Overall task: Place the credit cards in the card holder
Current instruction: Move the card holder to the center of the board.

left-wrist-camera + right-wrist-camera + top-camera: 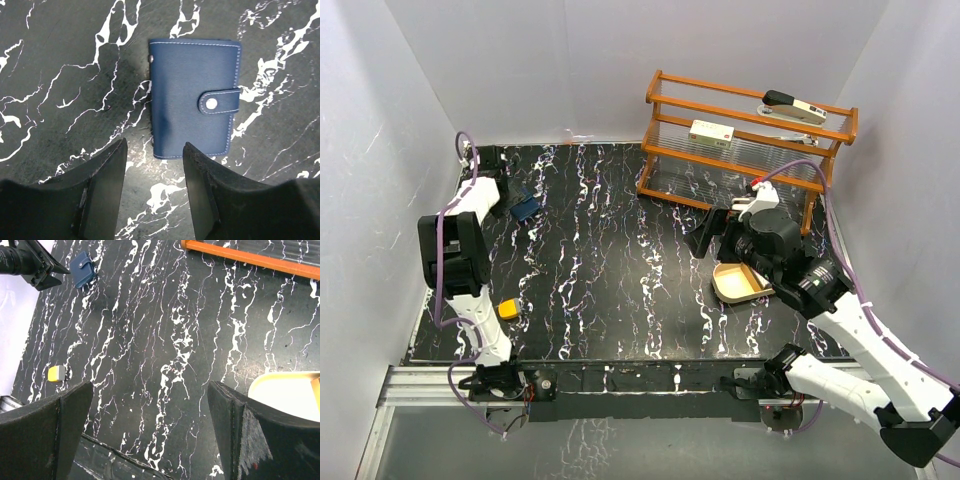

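Note:
The card holder (pixel 192 97) lies shut and flat on the black marble table, navy blue with its snap tab fastened. It sits at the far left of the table (pixel 525 207), and shows small in the right wrist view (pixel 82 270). My left gripper (pixel 154 150) hovers just short of its near edge, jaws apart with only bare table between them. My right gripper (pixel 150 390) stands wide open over the table's right middle (pixel 705 235), holding nothing. A tan-orange flat edge (pixel 316 390), possibly one of the credit cards, lies in the tray at the frame's border.
A beige shallow tray (pixel 720 285) sits right beside my right gripper (pixel 265 385). A wooden rack (pixel 740 165) at the back right carries white devices (pixel 790 107). A small yellow block (pixel 508 309) lies near the left arm's base.

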Motion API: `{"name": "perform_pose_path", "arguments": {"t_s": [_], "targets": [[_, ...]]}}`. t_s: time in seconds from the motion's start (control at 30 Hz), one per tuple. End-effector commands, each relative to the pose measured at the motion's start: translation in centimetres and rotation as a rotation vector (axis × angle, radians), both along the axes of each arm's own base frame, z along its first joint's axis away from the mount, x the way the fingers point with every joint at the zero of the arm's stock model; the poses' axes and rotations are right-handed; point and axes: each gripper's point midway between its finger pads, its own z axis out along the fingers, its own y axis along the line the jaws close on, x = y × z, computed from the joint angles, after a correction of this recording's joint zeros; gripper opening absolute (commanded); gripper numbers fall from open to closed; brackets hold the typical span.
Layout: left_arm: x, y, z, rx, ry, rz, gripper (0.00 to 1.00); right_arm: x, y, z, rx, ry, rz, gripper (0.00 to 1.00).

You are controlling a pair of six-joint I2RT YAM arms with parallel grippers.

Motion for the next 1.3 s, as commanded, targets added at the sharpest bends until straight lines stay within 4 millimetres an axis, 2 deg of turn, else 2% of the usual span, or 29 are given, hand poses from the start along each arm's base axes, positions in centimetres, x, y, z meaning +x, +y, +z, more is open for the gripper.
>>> {"name": "perform_pose_path", "arguments": {"t_s": [0.0,0.17,0.27,0.4,0.47,0.6,0.77,1.1,1.27], "targets": [[0.4,-0.2,0.2,-0.049,-0.051,0.022,0.47,0.5,0.1,2.9,0.050,-0.056,-0.014,0.98],[0.5,0.3,-1.7,-0.074,-0.019,0.030,0.47,0.4,0.1,3.0,0.049,-0.052,-0.012,0.98],[0.9,-0.3,-2.6,-0.106,-0.013,0.003,0.48,0.3,-0.2,2.8,0.048,-0.049,-0.021,0.98],[-0.1,-0.5,-4.7,-0.119,0.068,0.001,0.48,0.2,-0.5,2.3,0.049,-0.046,-0.036,0.98],[-0.7,-0.5,-5.5,-0.117,0.100,-0.004,0.44,0.2,-0.5,2.2,0.046,-0.044,-0.039,0.98],[-1.6,-0.8,-6.3,-0.123,0.152,-0.034,0.28,0.3,-0.5,2.4,0.039,-0.044,-0.039,0.98],[-2.8,-1.5,-6.3,-0.150,0.189,-0.074,0.21,0.2,-0.5,2.0,0.035,-0.037,-0.031,0.97],[-6.9,-5.1,-7.3,-0.232,0.247,-0.175,0.07,-0.1,-0.5,1.1,0.041,-0.018,-0.032,0.97],[-9.0,-8.3,-7.1,-0.293,0.256,-0.245,0.04,0.0,-0.2,0.6,0.026,0.004,-0.021,0.97]]}}
